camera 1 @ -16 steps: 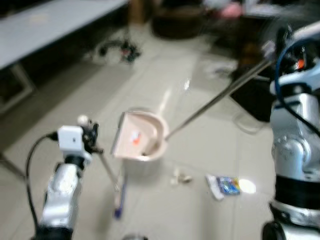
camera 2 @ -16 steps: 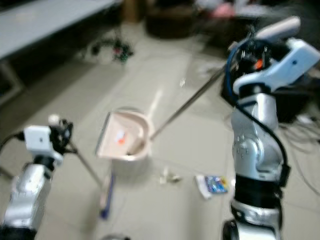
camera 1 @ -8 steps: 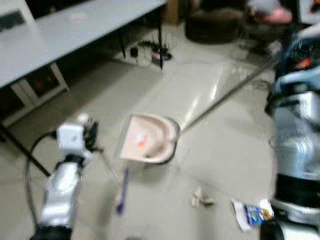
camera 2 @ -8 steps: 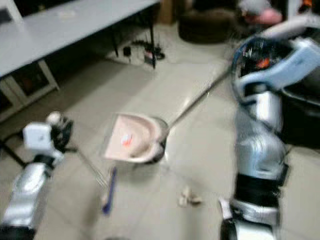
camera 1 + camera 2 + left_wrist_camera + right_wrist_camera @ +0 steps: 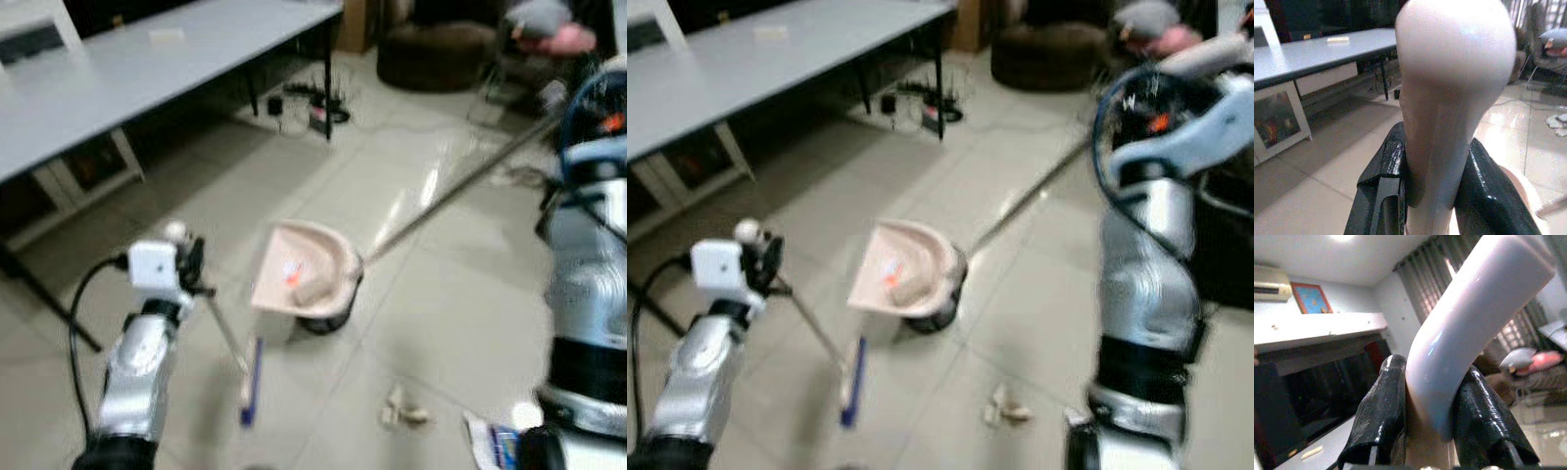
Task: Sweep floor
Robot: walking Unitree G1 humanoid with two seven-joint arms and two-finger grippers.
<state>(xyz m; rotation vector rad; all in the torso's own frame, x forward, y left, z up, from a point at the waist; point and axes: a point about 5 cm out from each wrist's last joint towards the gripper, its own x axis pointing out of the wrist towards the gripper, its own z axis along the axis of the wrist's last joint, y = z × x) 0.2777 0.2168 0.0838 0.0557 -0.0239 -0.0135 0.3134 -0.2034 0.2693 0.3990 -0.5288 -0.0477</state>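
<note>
Two tools are held: the broom handle point(image 5: 1449, 98) is clamped in the left claw point(image 5: 1435, 196), and the dustpan handle point(image 5: 1469, 328) is gripped tightly by the right claw point(image 5: 1435, 426). The pink dustpan point(image 5: 304, 282) is held above the tiled floor point(image 5: 451, 313) (something small lies inside), just beside the blue-edged broom head point(image 5: 250, 382). Scraps point(image 5: 402, 411) lie near.

Dustpan point(image 5: 306, 282) centre, held above floor; broom point(image 5: 250, 382) left; scraps point(image 5: 403, 411) nearer, right; table point(image 5: 147, 59) behind-left.

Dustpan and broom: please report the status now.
Left gripper shut on broom handle. Right gripper shut on dustpan handle. Dustpan held above floor, scraps inside. Crumpled paper and wrapper not yet swept.
</note>
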